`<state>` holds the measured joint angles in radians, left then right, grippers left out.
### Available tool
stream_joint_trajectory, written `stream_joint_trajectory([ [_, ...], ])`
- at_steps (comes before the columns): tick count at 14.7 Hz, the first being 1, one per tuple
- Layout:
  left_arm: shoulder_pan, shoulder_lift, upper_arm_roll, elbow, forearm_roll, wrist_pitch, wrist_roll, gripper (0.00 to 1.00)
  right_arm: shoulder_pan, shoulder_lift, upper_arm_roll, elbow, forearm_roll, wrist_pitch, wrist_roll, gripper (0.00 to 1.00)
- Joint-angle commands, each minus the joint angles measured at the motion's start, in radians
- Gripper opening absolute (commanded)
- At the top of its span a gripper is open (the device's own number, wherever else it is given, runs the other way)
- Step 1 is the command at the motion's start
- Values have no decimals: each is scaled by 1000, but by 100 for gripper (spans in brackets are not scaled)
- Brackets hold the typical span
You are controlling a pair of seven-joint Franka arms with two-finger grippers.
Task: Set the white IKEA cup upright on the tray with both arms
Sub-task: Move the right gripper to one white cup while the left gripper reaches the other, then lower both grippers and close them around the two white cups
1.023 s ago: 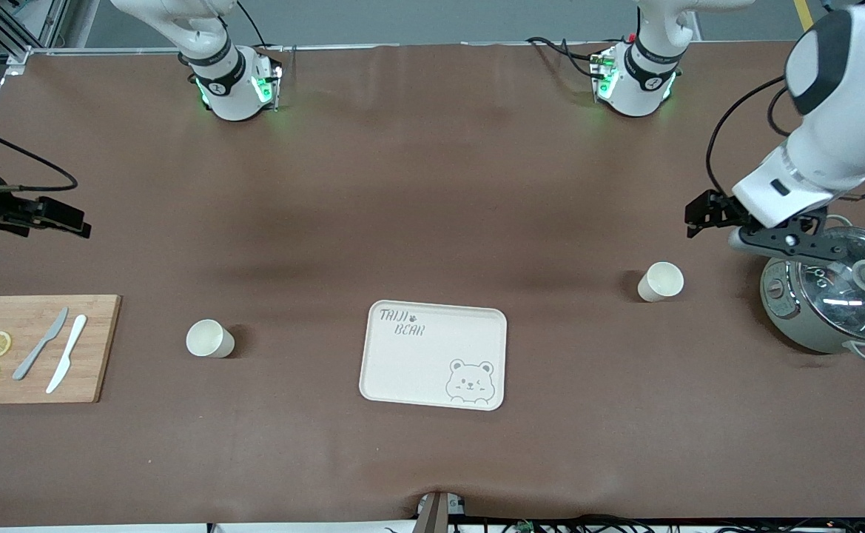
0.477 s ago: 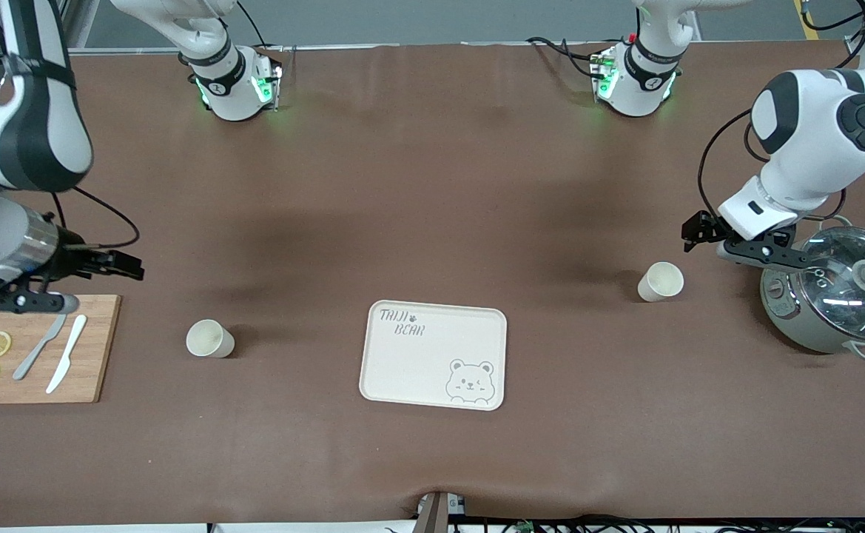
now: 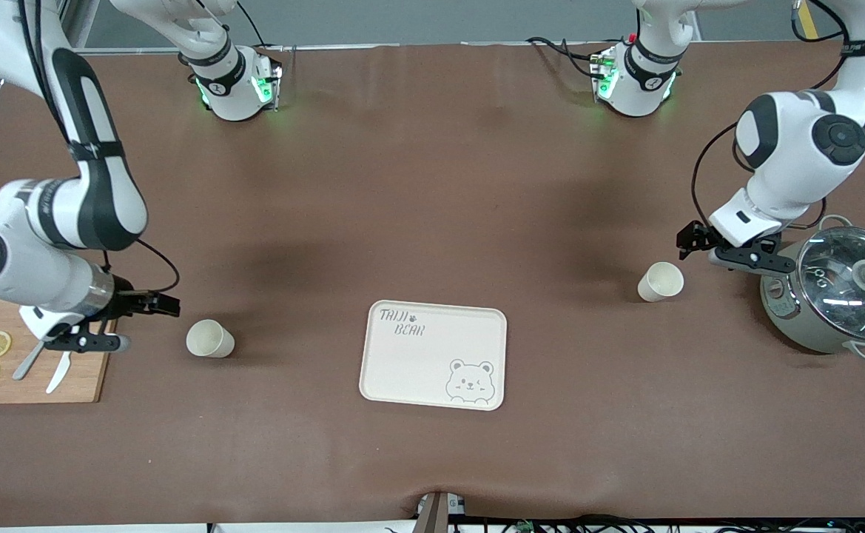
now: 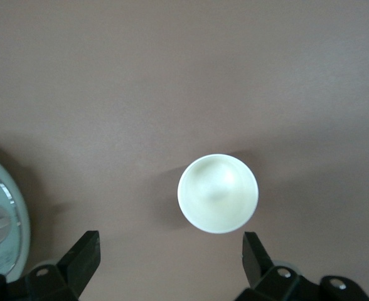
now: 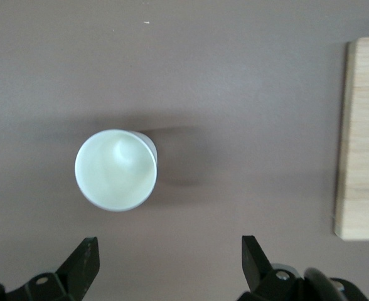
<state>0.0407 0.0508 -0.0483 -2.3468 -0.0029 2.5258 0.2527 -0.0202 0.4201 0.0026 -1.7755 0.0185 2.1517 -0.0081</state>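
1. Two white cups stand upright on the brown surface (image 3: 432, 185), neither on the cream rectangular bear-print tray (image 3: 433, 355), which lies nearest the front camera, between them.
2. Cup near the wooden cutting board (image 3: 3, 374): white cup (image 3: 209, 339) sits at the right arm's end; the right tool (image 3: 152, 305) hangs just beside it, fingers spread.
3. Cup near the grey lidded cooking pot (image 3: 835, 300): second white cup (image 3: 660, 282) sits farther from the camera; the left tool (image 3: 691, 238) hovers beside it, fingers spread.
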Motion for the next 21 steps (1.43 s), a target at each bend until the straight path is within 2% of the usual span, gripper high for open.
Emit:
stream_joint_trajectory([
  [1, 21, 72, -5, -17, -11, 112, 25, 100, 5, 35, 0, 11, -11, 51, -1, 100],
  [7, 22, 176, -5, -43, -11, 269, 45, 100, -3, 100, 0, 11, -11, 164, -3, 100],
  [15, 22, 207, -7, -42, -11, 301, 57, 100, 8, 177, 0, 11, -8, 244, -1, 100],
  [16, 22, 210, -7, -43, -11, 303, 57, 92, 12, 190, 0, 10, -6, 258, -1, 100],
  [17, 21, 207, -8, -46, -15, 309, 37, 39, 16, 198, 0, 11, -6, 261, -1, 100],
  [18, 22, 205, -8, -55, -17, 324, 45, 0, 17, 198, 0, 11, -5, 266, -1, 100],
  [21, 22, 210, -8, -60, -17, 352, 46, 0, 25, 215, 0, 10, -2, 287, 0, 100],
])
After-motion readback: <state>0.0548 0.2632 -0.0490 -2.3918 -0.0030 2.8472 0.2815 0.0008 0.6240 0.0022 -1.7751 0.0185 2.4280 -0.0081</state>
